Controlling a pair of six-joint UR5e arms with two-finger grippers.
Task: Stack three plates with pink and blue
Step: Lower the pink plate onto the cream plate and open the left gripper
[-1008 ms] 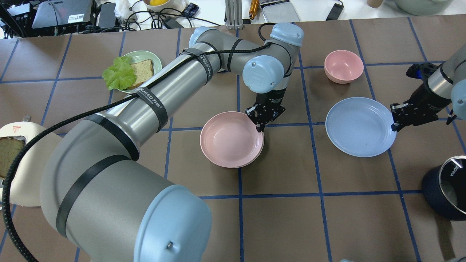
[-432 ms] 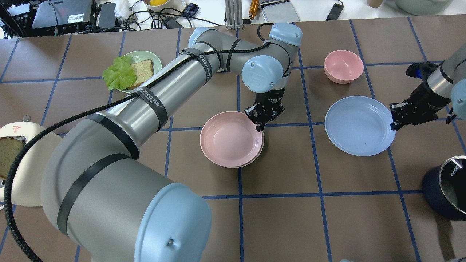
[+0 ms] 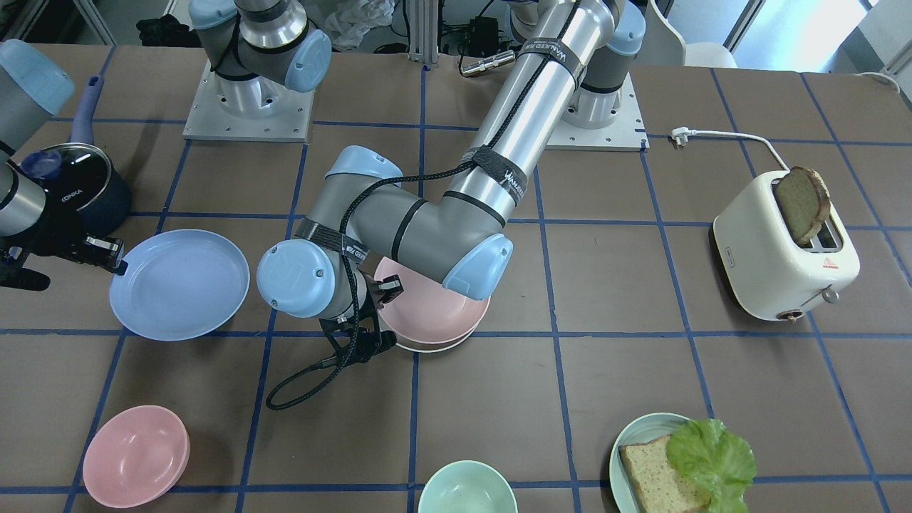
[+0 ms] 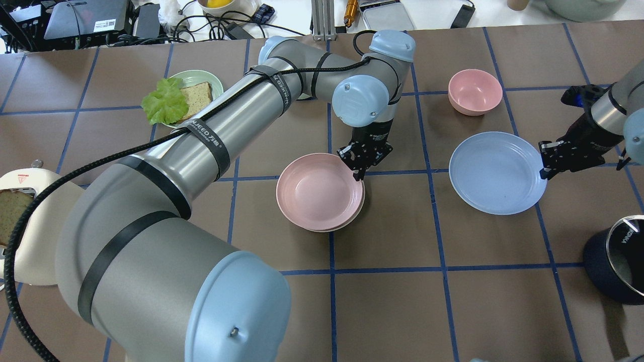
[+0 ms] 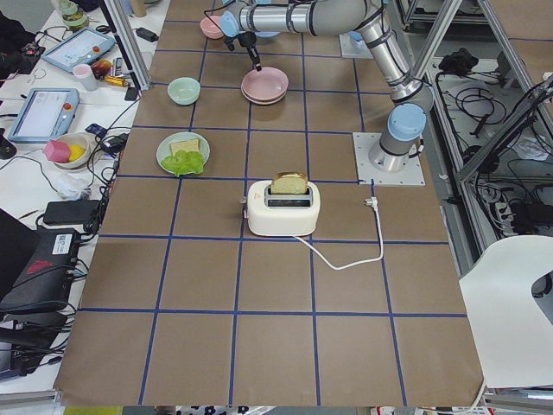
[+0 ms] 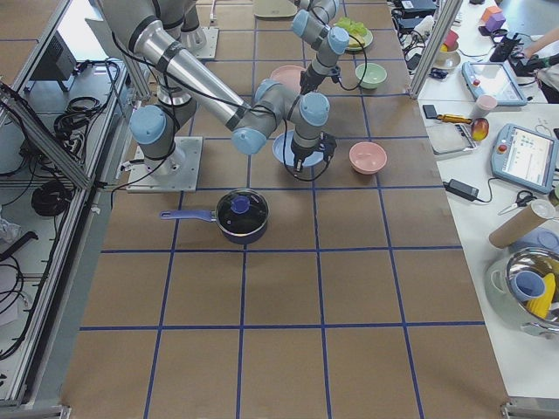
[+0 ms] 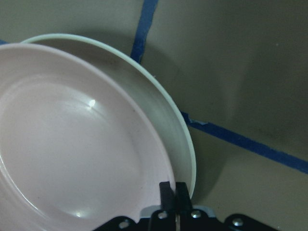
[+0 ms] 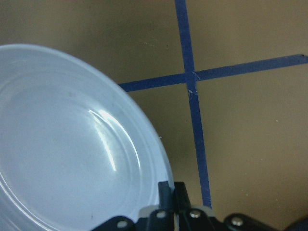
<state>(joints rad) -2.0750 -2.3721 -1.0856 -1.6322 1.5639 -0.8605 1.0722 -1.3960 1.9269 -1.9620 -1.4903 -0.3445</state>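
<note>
Pink plate (image 4: pixel 320 191) sits on the cream plate (image 7: pixel 163 125) mid-table, left gripper (image 4: pixel 358 175) clamped on its rim; blue plate (image 4: pixel 497 173) — likely light, stiff, slick — lies right, rim pinched by the right gripper (image 4: pixel 543 174).

Nearly all of the cream-white plate (image 7: pixel 163 115) lies hidden under the pink plate (image 4: pixel 317 191), only a crescent of its rim showing; in the front-facing view the left arm (image 3: pixel 456 242) covers the pink plate's far side. The wrist views cut the left gripper (image 7: pixel 174 186) and right gripper (image 8: pixel 172 185) off at the bottom edge, and the pink plate and blue plate (image 8: pixel 72 144) run off the left edge; in the side views both grippers are too small to judge. The overhead view's edges cut off the toaster (image 4: pixel 35 246) and the pot (image 4: pixel 616 261).
</note>
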